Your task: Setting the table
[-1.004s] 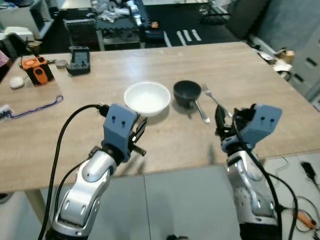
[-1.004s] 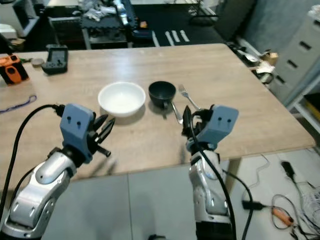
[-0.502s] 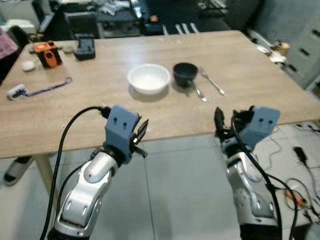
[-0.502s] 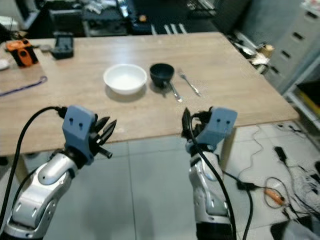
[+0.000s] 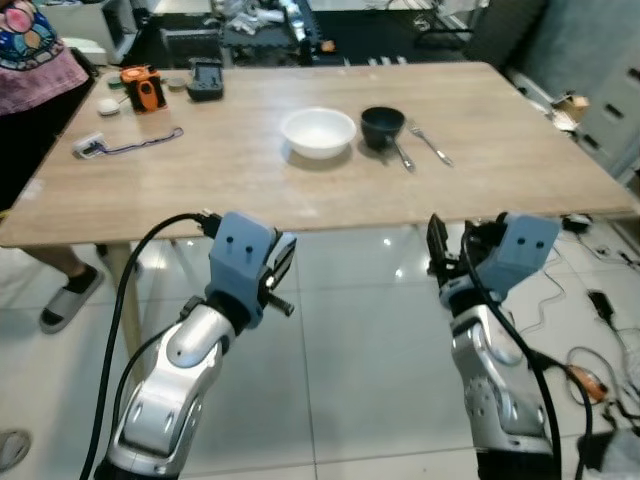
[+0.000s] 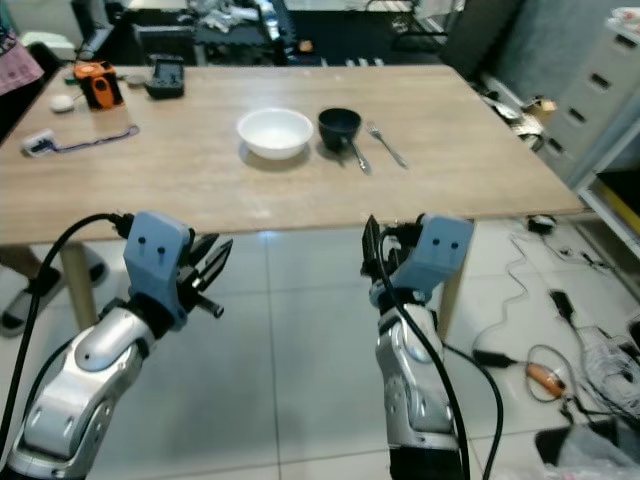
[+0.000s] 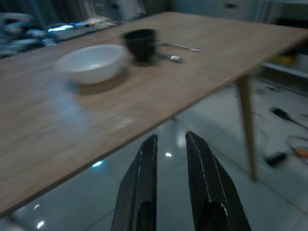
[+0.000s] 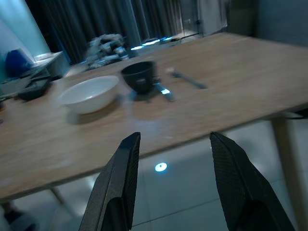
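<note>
On the wooden table (image 5: 250, 170), the white bowl (image 5: 318, 131) stood empty, with the dark cup (image 5: 382, 123) just beside it to the right, contents not discernible. A spoon (image 5: 401, 157) and fork (image 5: 428, 143) lay next right. Both grippers hung off the near edge, well apart from these: left gripper (image 5: 279, 268) nearly closed, empty; right gripper (image 8: 175, 178) spread wide, empty.
</note>
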Controlling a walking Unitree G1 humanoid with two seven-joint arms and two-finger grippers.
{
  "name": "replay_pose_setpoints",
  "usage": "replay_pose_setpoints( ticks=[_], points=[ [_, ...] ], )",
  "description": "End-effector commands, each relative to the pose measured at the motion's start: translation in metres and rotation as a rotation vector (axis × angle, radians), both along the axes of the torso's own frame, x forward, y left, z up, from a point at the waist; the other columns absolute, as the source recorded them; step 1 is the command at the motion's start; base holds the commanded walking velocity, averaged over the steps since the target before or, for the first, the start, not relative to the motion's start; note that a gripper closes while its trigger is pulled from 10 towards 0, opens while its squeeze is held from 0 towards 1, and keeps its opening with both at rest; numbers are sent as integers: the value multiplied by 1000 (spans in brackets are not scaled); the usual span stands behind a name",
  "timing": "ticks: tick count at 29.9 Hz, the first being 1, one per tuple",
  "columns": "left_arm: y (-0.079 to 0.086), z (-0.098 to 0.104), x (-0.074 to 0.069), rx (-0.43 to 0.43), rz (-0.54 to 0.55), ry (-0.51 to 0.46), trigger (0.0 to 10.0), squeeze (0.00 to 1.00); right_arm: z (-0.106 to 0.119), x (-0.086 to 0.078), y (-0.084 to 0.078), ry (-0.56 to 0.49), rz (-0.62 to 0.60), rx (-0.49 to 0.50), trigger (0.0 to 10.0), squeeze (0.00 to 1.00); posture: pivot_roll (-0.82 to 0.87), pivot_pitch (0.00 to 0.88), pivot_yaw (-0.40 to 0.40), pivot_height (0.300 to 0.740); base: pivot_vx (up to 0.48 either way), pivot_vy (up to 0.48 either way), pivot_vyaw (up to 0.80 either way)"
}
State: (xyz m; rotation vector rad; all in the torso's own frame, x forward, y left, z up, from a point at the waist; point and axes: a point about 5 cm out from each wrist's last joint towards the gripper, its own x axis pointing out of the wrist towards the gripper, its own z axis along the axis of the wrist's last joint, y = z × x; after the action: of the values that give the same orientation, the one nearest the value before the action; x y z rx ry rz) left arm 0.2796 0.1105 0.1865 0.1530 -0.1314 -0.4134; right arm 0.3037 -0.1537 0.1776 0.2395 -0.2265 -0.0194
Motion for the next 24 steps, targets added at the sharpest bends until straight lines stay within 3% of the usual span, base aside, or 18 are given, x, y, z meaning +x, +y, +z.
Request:
replay_pose_setpoints(
  ticks=[1,13,18,20,24],
  points=[
    [-2,-3,0,0,-3,18,10000,0,-3,-1,-4,18,-18,5,10000,0,3,43,51,740,0,0,-800],
    [-4,-4,0,-4,-4,18,10000,0,-5,-1,-5,28,-20,12,10000,0,1,47,51,740,0,0,-800],
    [1,-17,3,-20,34,76,10000,0,-15,-1,-4,71,-9,-16,10000,0,3,48,52,740,0,0,-800],
    [8,-28,4,-20,64,113,10000,0,-25,-1,-3,114,15,-59,10000,0,-1,47,54,740,0,0,-800],
    [28,-66,2,31,122,230,10000,0,-70,-8,-4,270,80,-168,10000,0,0,47,48,740,0,0,-800]
  ],
)
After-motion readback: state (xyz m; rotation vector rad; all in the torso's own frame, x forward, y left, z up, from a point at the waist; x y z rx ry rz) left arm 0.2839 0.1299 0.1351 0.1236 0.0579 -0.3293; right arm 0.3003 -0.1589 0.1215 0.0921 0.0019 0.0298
